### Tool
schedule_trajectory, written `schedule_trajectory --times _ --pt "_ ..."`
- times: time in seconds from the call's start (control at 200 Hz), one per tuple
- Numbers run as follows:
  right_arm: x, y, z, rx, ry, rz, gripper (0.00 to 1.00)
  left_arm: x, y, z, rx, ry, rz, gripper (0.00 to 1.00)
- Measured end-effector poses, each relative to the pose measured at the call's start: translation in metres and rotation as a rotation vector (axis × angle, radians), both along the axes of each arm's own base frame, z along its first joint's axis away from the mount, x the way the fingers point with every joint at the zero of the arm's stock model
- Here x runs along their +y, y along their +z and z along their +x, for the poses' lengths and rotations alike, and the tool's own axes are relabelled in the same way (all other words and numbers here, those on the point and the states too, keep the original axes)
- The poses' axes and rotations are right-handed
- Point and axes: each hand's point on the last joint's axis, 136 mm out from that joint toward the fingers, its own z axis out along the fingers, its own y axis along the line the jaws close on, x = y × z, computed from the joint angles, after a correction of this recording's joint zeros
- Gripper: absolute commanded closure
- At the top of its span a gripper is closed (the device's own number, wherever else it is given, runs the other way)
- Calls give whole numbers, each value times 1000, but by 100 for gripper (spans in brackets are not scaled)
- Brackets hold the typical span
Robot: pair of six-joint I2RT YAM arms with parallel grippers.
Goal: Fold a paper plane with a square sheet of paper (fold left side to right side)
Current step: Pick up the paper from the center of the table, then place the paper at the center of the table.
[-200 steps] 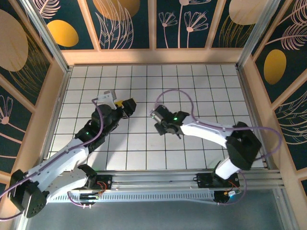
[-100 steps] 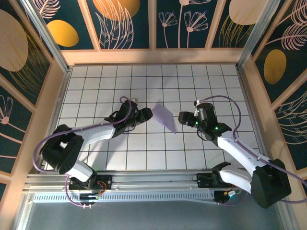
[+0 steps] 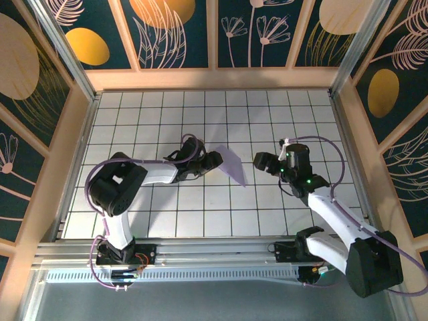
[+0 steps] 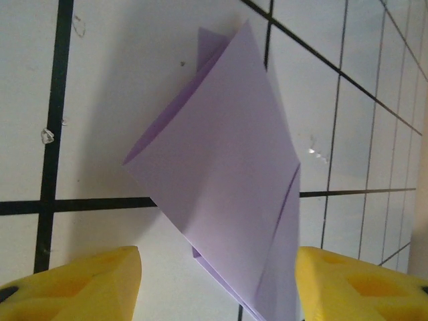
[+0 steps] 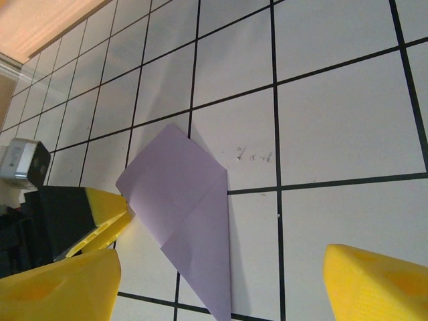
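Note:
The sheet of paper is pale lavender and folded into a pointed wedge with angled flaps. It lies on the white tiled table near the middle, its tip pointing toward the near edge. My left gripper is at its left edge. In the left wrist view the paper rises between the two yellow fingers of my left gripper, which stand apart, the right one against the paper's edge. My right gripper is open just right of the paper. The paper lies ahead of my right gripper.
Wooden walls ring the table on three sides. An aluminium rail runs along the near edge. My left arm's elbow is folded over the left tiles. Bare tiles stretch toward the back wall.
My left gripper has slid right up to the paper's left edge and its jaws have narrowed a little. My right gripper has drawn back to the right of the paper.

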Motion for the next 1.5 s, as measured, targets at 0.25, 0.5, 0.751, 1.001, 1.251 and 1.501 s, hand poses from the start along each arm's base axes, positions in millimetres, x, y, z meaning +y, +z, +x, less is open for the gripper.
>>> schedule_trajectory --times 0.25,0.5,0.751,1.001,1.251,1.501 --pt "-1 1 0 2 2 12 21 -12 -4 8 8 13 -62 61" --pt "2 -5 -4 -5 49 92 21 -15 -9 18 -14 25 -88 94" --pt "0 -12 -7 -30 96 270 14 -14 14 31 -117 -57 -173 100" --pt "30 -15 -9 -14 287 396 18 -9 54 2 -268 -269 -239 100" --pt "72 -38 -30 66 475 442 18 -9 102 -32 -423 -417 -329 100" --pt "100 -38 -30 44 591 492 27 -12 114 -48 -455 -489 -398 100"
